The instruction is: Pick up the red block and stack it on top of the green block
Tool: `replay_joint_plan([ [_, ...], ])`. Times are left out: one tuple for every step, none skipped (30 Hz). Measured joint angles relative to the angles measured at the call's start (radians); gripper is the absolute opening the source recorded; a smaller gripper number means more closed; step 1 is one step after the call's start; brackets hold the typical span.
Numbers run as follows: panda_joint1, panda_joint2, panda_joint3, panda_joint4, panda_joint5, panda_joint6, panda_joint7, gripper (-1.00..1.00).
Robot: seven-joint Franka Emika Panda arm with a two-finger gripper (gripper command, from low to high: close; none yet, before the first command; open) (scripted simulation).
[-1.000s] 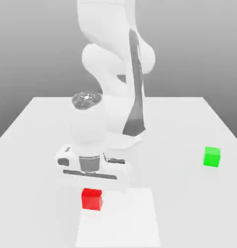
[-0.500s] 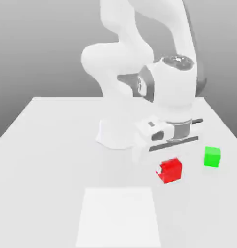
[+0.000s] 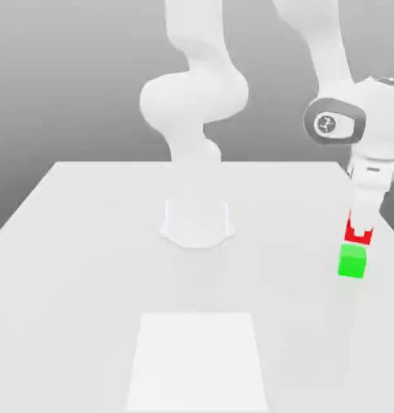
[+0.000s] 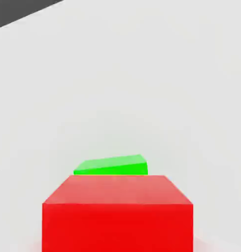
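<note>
The green block [image 3: 352, 262] rests on the white table at the exterior view's right. Directly above it sits the red block [image 3: 358, 233], held between the white fingers of my gripper [image 3: 359, 234], which is shut on it. The red block's lower edge looks level with the green block's top; I cannot tell whether they touch. In the hand view the red block [image 4: 117, 211] looms close and covers most of the green block [image 4: 112, 166] beyond it.
The arm's round white base [image 3: 197, 222] stands at the middle back of the table [image 3: 87, 266]. A lighter square patch [image 3: 197, 363] lies on the tabletop near the front. The table's right edge runs close to the blocks.
The gripper has carried the red block from the front left, across the table to the right, and it now stands directly over the green block.
</note>
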State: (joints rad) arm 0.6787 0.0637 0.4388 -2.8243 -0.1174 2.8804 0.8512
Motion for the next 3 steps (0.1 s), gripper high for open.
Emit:
replay_joint_plan([
  [0.0, 0.0, 0.0, 0.0, 0.0, 0.0, 0.0, 1.0],
  [0.0, 0.0, 0.0, 0.0, 0.0, 0.0, 0.0, 1.0],
  [0.0, 0.0, 0.0, 0.0, 0.0, 0.0, 0.0, 1.0],
])
